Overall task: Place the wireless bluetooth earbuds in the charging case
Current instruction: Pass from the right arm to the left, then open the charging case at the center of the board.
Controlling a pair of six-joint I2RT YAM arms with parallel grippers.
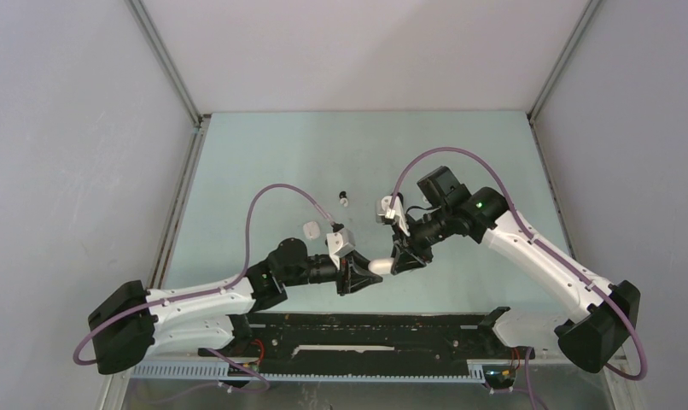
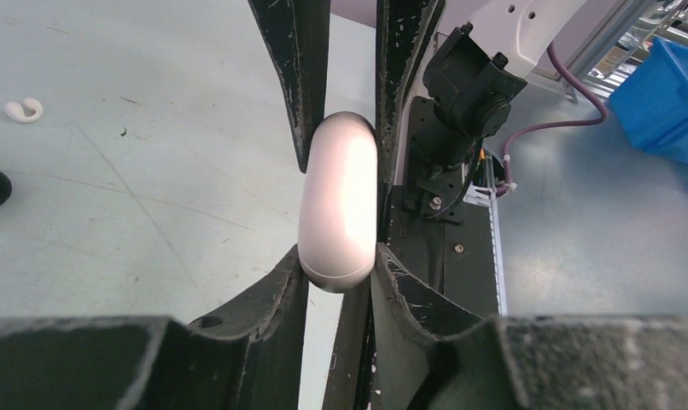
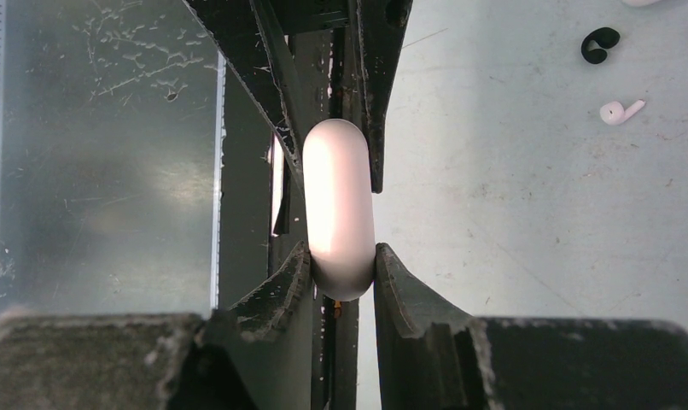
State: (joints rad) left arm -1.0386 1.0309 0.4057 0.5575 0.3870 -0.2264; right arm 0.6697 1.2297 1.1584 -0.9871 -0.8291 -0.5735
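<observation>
L gripper [image 2: 339, 263] clamped on white case [image 2: 338, 201]; white earbud [image 2: 23, 108] far left on table [image 2: 136, 213].

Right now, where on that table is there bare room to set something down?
The far strip of the table, between the back wall and the small earbud, is bare; so is the left edge beside the purple cable. The middle is crowded: left pincer and right pincer both clamp the white case.
</observation>
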